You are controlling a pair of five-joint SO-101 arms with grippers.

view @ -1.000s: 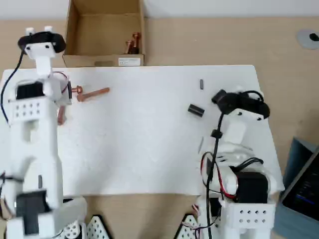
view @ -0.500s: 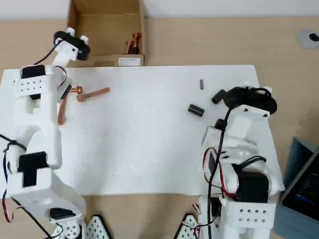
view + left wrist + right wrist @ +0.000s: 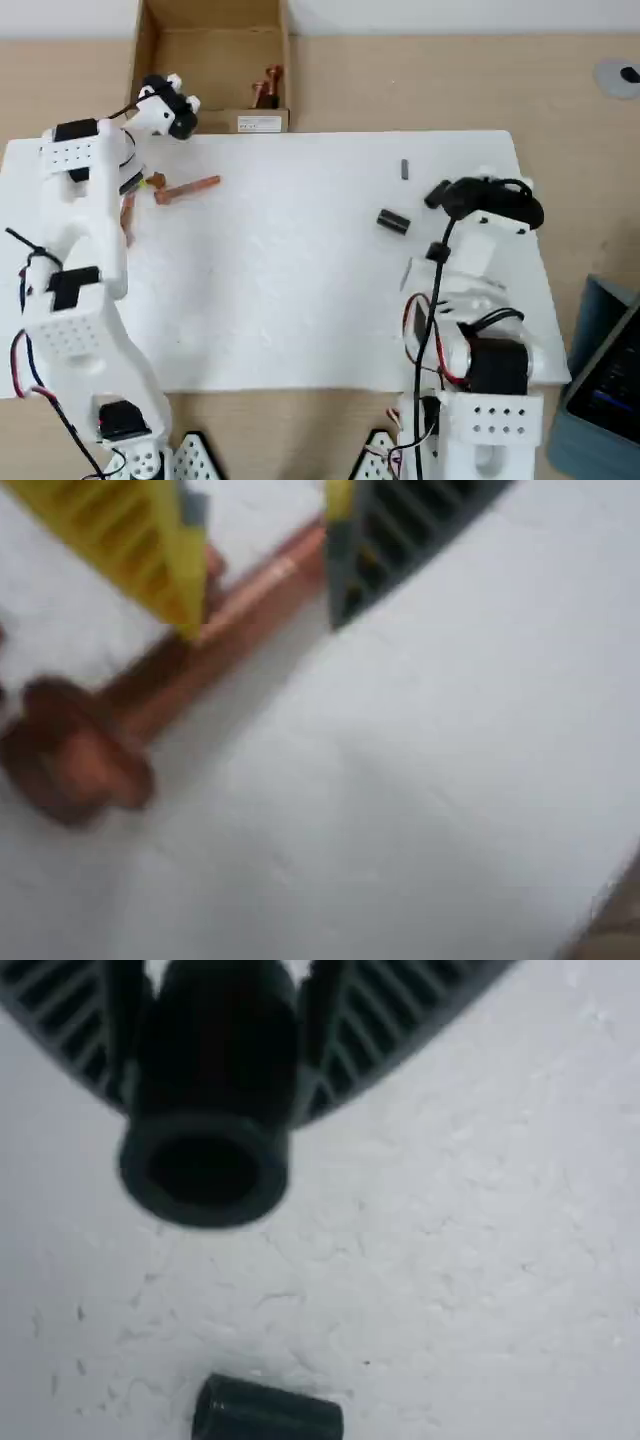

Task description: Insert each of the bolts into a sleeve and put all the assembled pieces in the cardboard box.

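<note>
In the left wrist view my left gripper (image 3: 265,595) stands open, one yellow and one dark finger on either side of a copper bolt's (image 3: 190,670) shaft on the white mat. From above, two copper bolts (image 3: 187,189) lie at the mat's far left, a third (image 3: 125,220) partly under the left arm. My right gripper (image 3: 210,1050) is shut on a black sleeve (image 3: 205,1165), held above the mat near the right side (image 3: 438,194). Another black sleeve (image 3: 393,222) lies beside it, also seen below the gripper (image 3: 265,1415). The cardboard box (image 3: 150,60) holds assembled pieces (image 3: 265,88).
A small dark piece (image 3: 404,170) lies on the white mat (image 3: 300,300) toward the back right. The box stands just behind the mat's back edge. A grey bin (image 3: 605,370) stands off the mat at the right.
The left arm has swung down and to the right, from beside the box toward the bolts on the mat. The right arm has shifted slightly with its sleeve.
</note>
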